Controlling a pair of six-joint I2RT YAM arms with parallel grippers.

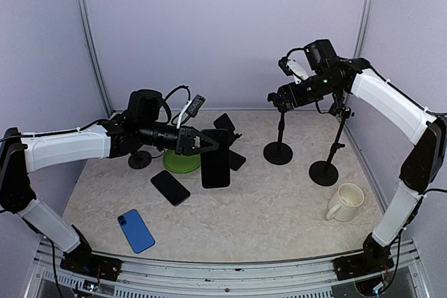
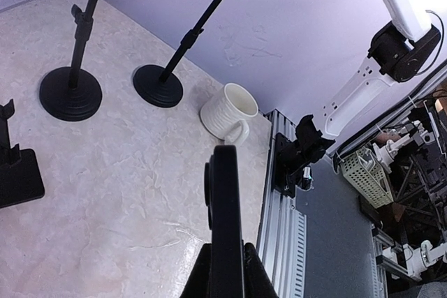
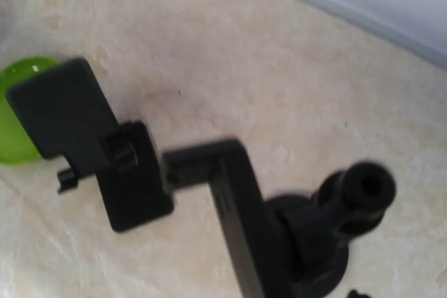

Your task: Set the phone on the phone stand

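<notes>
My left gripper is shut on a black phone and holds it above the table in front of a green plate. In the left wrist view the phone stands edge-on between my fingers. A small black desk phone stand sits just behind it, and shows from above in the right wrist view. My right gripper is at the head of a black pole stand on a round base. That view is blurred; a black L-shaped bar lies beside the pole top.
A second pole stand stands right of the first. A white mug sits at front right, also in the left wrist view. A second black phone and a blue phone lie flat at front left.
</notes>
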